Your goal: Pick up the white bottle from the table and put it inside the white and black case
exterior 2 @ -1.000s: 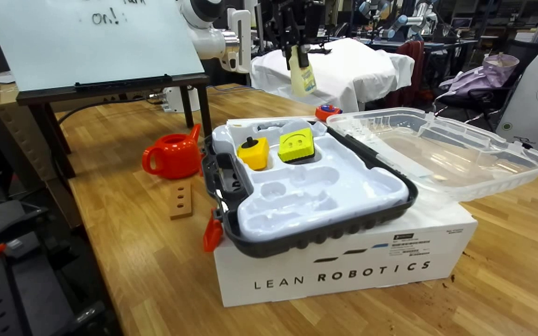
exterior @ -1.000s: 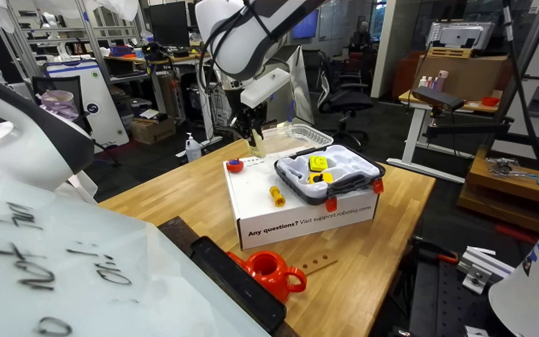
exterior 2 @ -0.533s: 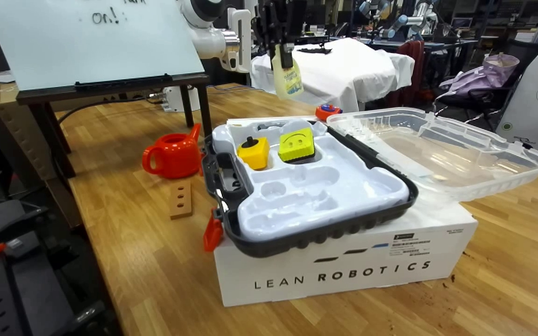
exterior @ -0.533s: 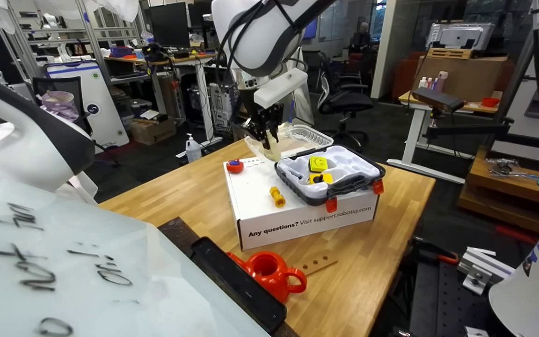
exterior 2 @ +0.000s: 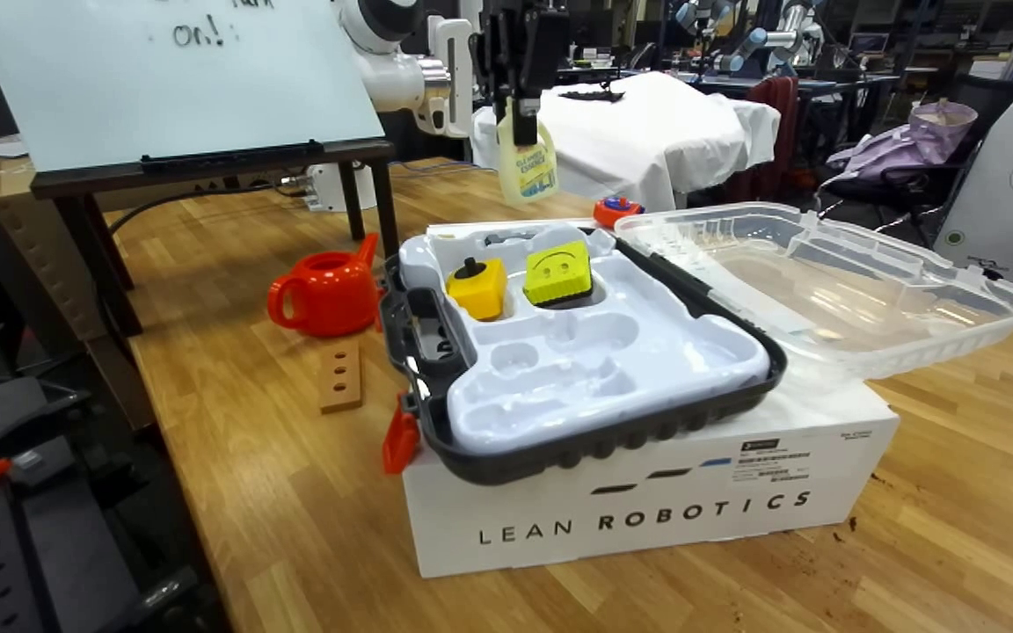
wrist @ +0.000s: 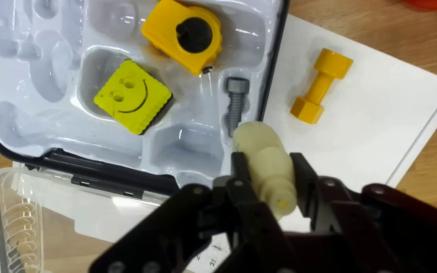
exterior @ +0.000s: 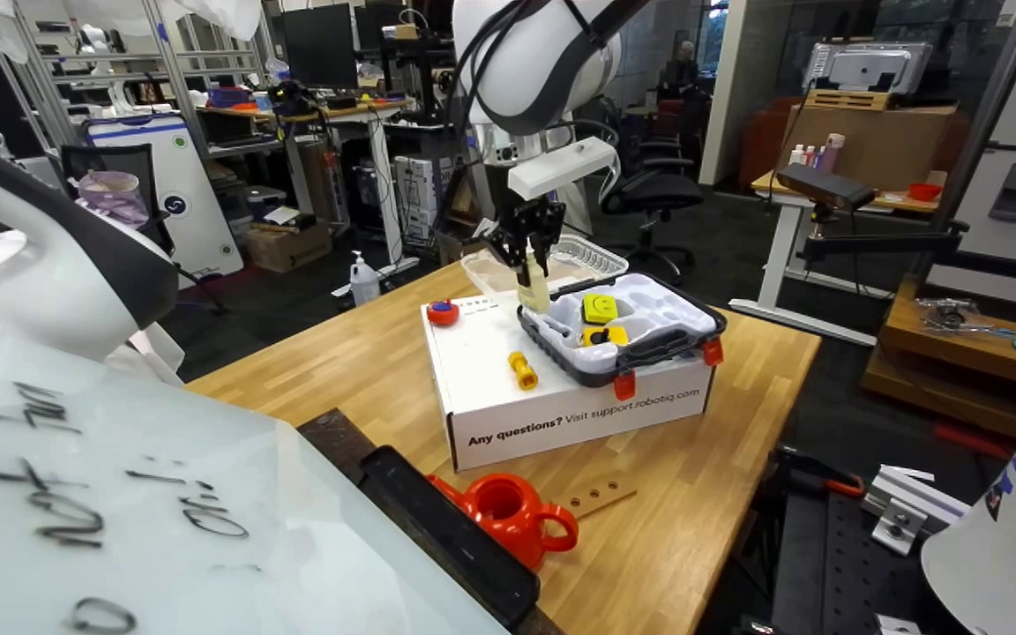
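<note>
The white bottle [exterior 2: 528, 167] is a pale yellowish-cream spray-type bottle with a printed label. My gripper [wrist: 268, 161] is shut on it, a finger against each side of its upper body. It hangs off the surface, near the case's edge on the side of the gray screw. From the wrist, the bottle's lower end [wrist: 258, 136] overlaps that edge. The white and black case [exterior 2: 674, 308] lies unlatched on a big cardboard box, with a molded white tray in a black shell. In the tray sit a smiley yellow sponge [wrist: 135, 96], a yellow tape measure [wrist: 169, 30] and a gray screw [wrist: 236, 102].
The clear lid [exterior 2: 823, 264] is folded back beside the case. On the white cardboard box [exterior 2: 630, 510] also lie a yellow bolt [wrist: 319, 89] and a red-blue gadget [exterior 2: 618, 211]. A red teapot [exterior 2: 326, 294], a holed wooden block [exterior 2: 341, 378] and a whiteboard [exterior 2: 181, 88] stand nearby.
The gripper has carried the bottle across to the case's edge. The bottle has turned so that its label shows more fully. Case and contents have stayed put.
</note>
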`<action>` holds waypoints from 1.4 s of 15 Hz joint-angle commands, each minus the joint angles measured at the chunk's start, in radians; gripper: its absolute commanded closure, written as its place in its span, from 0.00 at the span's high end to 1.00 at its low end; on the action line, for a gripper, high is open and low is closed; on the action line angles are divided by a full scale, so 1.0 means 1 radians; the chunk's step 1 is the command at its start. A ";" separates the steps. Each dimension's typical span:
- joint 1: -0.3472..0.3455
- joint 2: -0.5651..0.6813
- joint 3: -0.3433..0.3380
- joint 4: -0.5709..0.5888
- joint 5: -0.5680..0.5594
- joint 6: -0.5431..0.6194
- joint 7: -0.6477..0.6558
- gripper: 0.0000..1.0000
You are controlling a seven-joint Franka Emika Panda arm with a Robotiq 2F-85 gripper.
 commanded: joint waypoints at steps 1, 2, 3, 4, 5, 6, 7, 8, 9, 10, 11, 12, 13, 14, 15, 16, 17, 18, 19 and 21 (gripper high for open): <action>-0.028 -0.047 -0.006 -0.066 0.036 0.059 0.008 0.08; -0.034 -0.052 -0.009 -0.074 0.039 0.065 0.006 0.08; -0.039 -0.056 -0.012 -0.080 0.042 0.071 0.005 0.08; -0.042 -0.059 -0.014 -0.085 0.045 0.077 0.004 0.08; -0.046 -0.061 -0.015 -0.090 0.049 0.084 0.002 0.08; -0.049 -0.063 -0.015 -0.094 0.052 0.088 0.001 0.08; -0.051 -0.064 -0.015 -0.098 0.054 0.090 -0.001 0.08; -0.052 -0.064 -0.015 -0.101 0.057 0.093 -0.003 0.08; -0.053 -0.064 -0.015 -0.104 0.060 0.095 -0.006 0.08; -0.055 -0.064 -0.016 -0.107 0.064 0.098 -0.007 0.08; -0.058 -0.063 -0.017 -0.110 0.071 0.102 -0.008 0.08; -0.061 -0.063 -0.018 -0.115 0.080 0.108 -0.009 0.08; -0.063 -0.064 -0.021 -0.120 0.087 0.114 -0.009 0.08; -0.067 -0.066 -0.024 -0.126 0.094 0.120 -0.009 0.08; -0.071 -0.067 -0.028 -0.131 0.102 0.126 -0.010 0.08; -0.075 -0.069 -0.031 -0.136 0.107 0.130 -0.010 0.08; -0.079 -0.070 -0.033 -0.139 0.113 0.132 -0.011 0.08; -0.083 -0.071 -0.035 -0.142 0.119 0.135 -0.012 0.08; -0.086 -0.071 -0.036 -0.145 0.124 0.137 -0.013 0.08; -0.089 -0.069 -0.037 -0.148 0.138 0.146 -0.019 0.08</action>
